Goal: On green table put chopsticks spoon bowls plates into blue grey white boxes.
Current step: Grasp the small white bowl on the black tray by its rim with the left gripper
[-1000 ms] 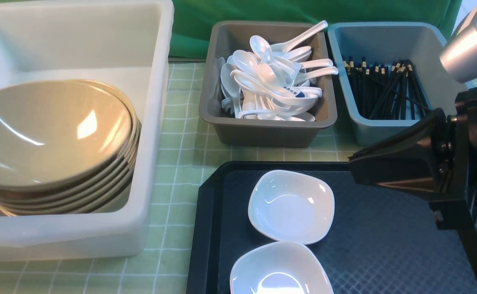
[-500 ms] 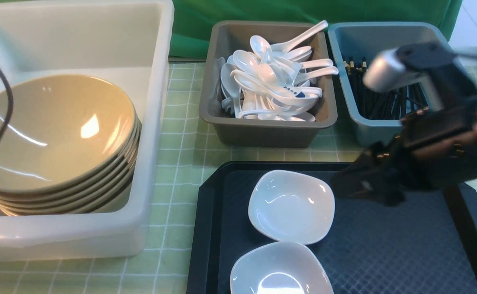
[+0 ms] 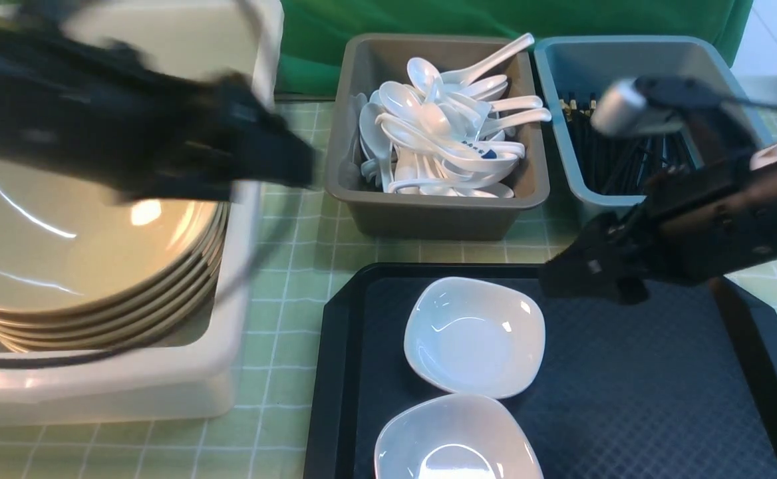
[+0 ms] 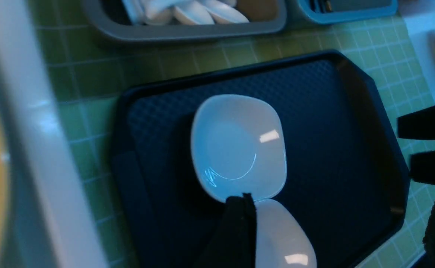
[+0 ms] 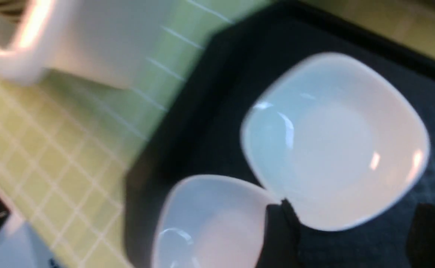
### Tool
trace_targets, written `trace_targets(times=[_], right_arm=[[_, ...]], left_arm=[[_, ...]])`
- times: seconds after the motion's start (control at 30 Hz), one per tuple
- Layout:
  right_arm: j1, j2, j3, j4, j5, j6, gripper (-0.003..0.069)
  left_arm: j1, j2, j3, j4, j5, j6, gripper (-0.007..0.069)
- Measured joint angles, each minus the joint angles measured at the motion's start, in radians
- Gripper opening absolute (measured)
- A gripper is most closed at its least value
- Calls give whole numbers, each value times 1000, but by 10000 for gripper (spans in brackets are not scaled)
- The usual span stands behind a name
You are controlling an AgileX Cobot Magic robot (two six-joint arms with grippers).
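Observation:
Two white plates [image 3: 475, 336] [image 3: 458, 439] lie on a black tray. My right gripper [image 3: 555, 283] hovers open just right of the far plate [image 5: 336, 141], nothing between its fingers [image 5: 280, 238]. My left gripper [image 3: 299, 169], blurred, reaches out over the white box's [image 3: 129, 392] right wall; it is open and empty, with the plates [image 4: 238, 145] off to its right. Tan bowls [image 3: 89, 246] are stacked in the white box. Spoons [image 3: 438, 133] fill the grey box [image 3: 428, 219]. Chopsticks [image 3: 628, 159] lie in the blue box [image 3: 561, 60].
The black tray [image 3: 628, 399] sits on the green table [image 3: 295, 266] in front of the grey and blue boxes. A green cloth hangs behind the boxes. The right arm crosses over the blue box and the tray's right side.
The left arm has swung in from the left across the white box toward the tray. The top bowl has settled flat on the stack. The right gripper came down beside the far plate.

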Motion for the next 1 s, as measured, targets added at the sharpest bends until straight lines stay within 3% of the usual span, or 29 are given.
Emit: trace_targets(times=[0.23, 0.43, 0.7, 0.83, 1.0], right_arm=[[0, -128, -1, 13, 125, -90, 443], [0, -198, -1, 13, 186, -103, 443], [0, -248, -1, 13, 211, -123, 443], [0, -248, -1, 8, 211, -129, 443], [0, -248, -1, -22, 211, -130, 443]], left_arm=[[-127, 384, -146, 1, -9, 78, 554], [-133, 596, -296, 29, 70, 107, 554], [-133, 748, -332, 33, 35, 136, 549], [-133, 797, -332, -24, 41, 206, 496], [-131, 827, -341, -105, 33, 291, 230]])
